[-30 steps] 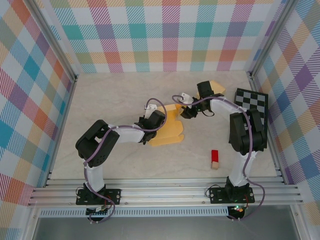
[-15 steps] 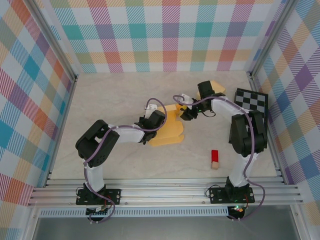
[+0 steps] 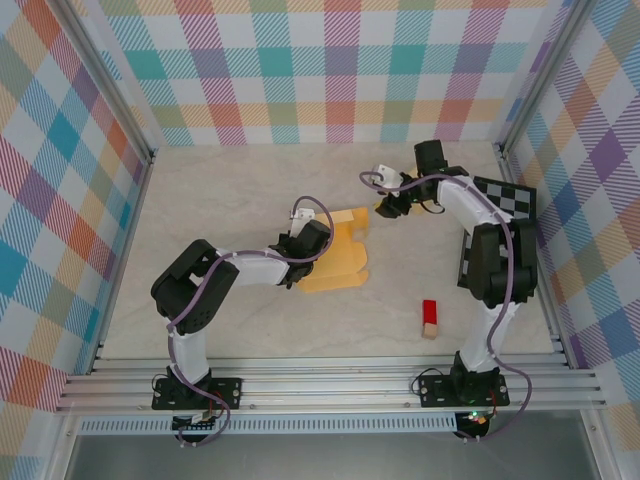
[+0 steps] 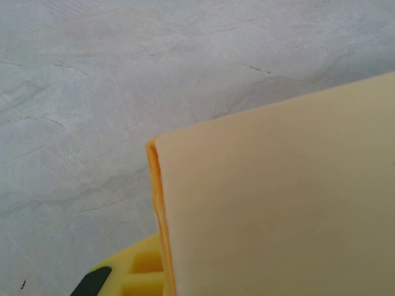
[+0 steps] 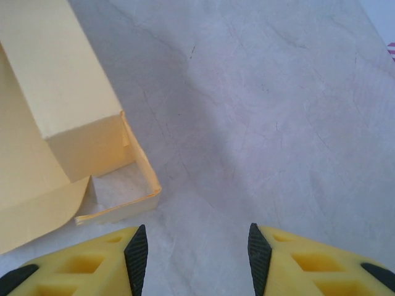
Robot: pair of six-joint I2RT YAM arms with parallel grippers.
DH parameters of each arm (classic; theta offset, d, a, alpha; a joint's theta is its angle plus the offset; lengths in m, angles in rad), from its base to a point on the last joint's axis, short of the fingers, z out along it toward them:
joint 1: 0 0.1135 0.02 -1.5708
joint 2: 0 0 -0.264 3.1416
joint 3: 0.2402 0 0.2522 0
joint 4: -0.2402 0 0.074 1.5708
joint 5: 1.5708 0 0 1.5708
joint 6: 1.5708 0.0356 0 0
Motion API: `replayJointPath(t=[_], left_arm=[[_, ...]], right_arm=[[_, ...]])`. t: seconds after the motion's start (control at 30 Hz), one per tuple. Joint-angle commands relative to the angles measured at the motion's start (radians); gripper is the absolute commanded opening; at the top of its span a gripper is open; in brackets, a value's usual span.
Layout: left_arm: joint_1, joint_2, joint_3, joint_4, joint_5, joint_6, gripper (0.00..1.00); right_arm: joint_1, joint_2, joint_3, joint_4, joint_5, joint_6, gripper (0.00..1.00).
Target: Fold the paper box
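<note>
Presently left claw (image 3: 308, 258) pinches paper box (image 3: 338, 262); right claw (image 5: 192, 250) gapes, apart.

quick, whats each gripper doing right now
Left gripper: closed on the edge of the paper box.
Right gripper: open, holding nothing.

Pale marbled table (image 3: 220, 190). A partly folded yellow paper box (image 3: 340, 262) lies at frame centre. A red block (image 3: 430, 318) lies at lower right. A black-and-white checkered board (image 3: 515, 205) lies at the right edge.
</note>
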Motion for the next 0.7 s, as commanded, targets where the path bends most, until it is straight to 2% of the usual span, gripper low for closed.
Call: replayJointPath(t=[0.0, 0.27, 0.67], left_arm=[[-0.008, 0.016, -0.014, -0.125, 0.059, 0.052, 0.00], [-0.008, 0.023, -0.005, -0.126, 0.065, 0.061, 0.00], [-0.007, 0.039, 0.020, -0.137, 0.065, 0.063, 0.00]], right_arm=[[0.011, 0.050, 0.043, -0.072, -0.043, -0.124, 0.50], [0.022, 0.126, 0.102, -0.162, -0.122, -0.264, 0.51], [0.086, 0.146, 0.065, -0.192, -0.152, -0.325, 0.50]])
